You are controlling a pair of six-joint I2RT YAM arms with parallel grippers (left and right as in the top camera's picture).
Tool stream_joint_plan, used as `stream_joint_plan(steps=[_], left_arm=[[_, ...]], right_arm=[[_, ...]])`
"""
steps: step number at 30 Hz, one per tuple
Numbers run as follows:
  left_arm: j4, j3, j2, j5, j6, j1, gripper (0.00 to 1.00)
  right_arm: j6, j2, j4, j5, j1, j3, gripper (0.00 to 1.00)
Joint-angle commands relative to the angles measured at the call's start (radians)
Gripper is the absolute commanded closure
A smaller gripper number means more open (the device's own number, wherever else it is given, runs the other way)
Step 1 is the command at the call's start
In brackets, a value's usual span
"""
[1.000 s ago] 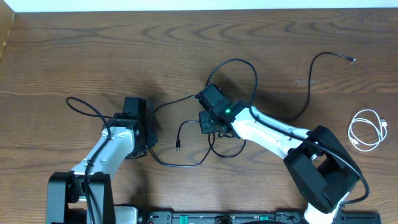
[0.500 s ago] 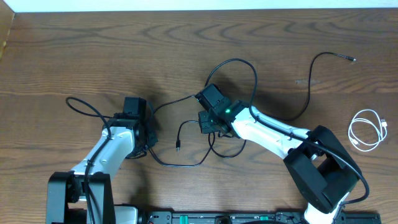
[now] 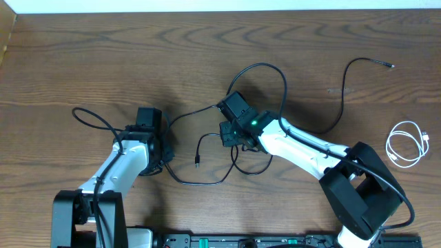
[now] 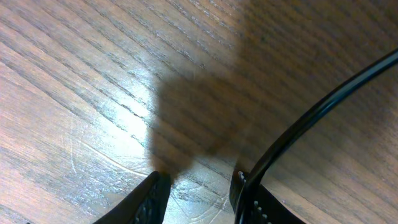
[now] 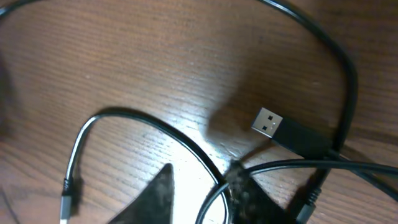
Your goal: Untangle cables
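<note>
My right gripper (image 5: 202, 202) is standing with its jaws apart, a strand of the black cables (image 5: 353, 93) running loosely between them at the middle of the desk (image 3: 103, 55). My left gripper (image 4: 199, 196) is gaping too, toward the left edge, a strand lying against one finger. If I am pulling from here, the crossed loops by the USB plug (image 5: 268, 122) may be tightening into a knot, or the unclamped strand may be slipping out. The white cable (image 3: 406, 143) is lying coiled by the right edge. No containers are showing.

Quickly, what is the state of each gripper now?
Left gripper: open, black cable beside one finger.
Right gripper: open, a black cord running loose between its fingers.
</note>
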Motion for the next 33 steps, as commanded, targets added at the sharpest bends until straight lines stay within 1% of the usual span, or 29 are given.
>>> stream_joint_plan(steps=[1,2,4,6,9,12,15,18,22,23,25,26,27,28,29,30,31,33], left_arm=[[-0.004,-0.037,0.034,-0.023,-0.009,0.004,0.61],[-0.004,-0.037,0.034,-0.023,-0.009,0.004,0.61],[-0.004,-0.037,0.034,-0.023,-0.009,0.004,0.61],[-0.004,-0.037,0.034,-0.023,-0.009,0.004,0.61],[-0.004,-0.037,0.034,-0.023,-0.009,0.004,0.61],[-0.004,-0.037,0.034,-0.023,-0.009,0.004,0.61],[-0.004,-0.037,0.034,-0.023,-0.009,0.004,0.61],[-0.004,-0.037,0.034,-0.023,-0.009,0.004,0.61],[-0.004,-0.037,0.034,-0.023,-0.009,0.004,0.61],[-0.004,-0.037,0.034,-0.023,-0.009,0.004,0.61],[-0.004,-0.037,0.034,-0.023,-0.009,0.004,0.61],[-0.004,-0.037,0.034,-0.023,-0.009,0.004,0.61],[-0.004,-0.037,0.034,-0.023,-0.009,0.004,0.61],[-0.004,-0.037,0.034,-0.023,-0.009,0.004,0.61],[-0.004,-0.037,0.034,-0.023,-0.009,0.004,0.61],[-0.004,-0.037,0.034,-0.023,-0.009,0.004,0.61],[-0.004,-0.037,0.034,-0.023,-0.009,0.004,0.61],[-0.004,-0.037,0.034,-0.023,-0.009,0.004,0.61]], right_arm=[[-0.002,-0.027,-0.016,0.000,0.007,0.009,0.64],[-0.002,-0.027,-0.017,0.000,0.007,0.009,0.64],[-0.002,-0.027,-0.021,0.000,0.007,0.009,0.71],[-0.002,-0.027,-0.028,0.000,0.007,0.009,0.75],[-0.002,-0.027,-0.035,-0.017,0.007,0.008,0.75],[-0.002,-0.027,-0.035,-0.063,0.010,0.009,0.72],[-0.002,-0.027,-0.035,-0.098,0.012,0.009,0.72],[-0.002,-0.027,-0.035,-0.097,0.012,0.009,0.78],[-0.002,-0.027,-0.035,-0.097,0.013,0.008,0.78],[-0.002,-0.027,-0.035,-0.097,0.013,0.009,0.81],[-0.002,-0.027,-0.035,-0.097,0.012,0.009,0.81],[-0.002,-0.027,-0.035,-0.097,0.012,0.009,0.78],[-0.002,-0.027,-0.035,-0.097,0.012,0.009,0.73],[-0.002,-0.027,-0.035,-0.097,0.012,0.008,0.73],[-0.002,-0.027,-0.035,-0.097,0.013,0.008,0.75],[-0.002,-0.027,-0.035,-0.097,0.013,0.008,0.83],[-0.002,-0.027,-0.034,-0.096,0.012,0.008,0.98],[-0.002,-0.027,-0.034,-0.096,0.013,0.008,0.99]])
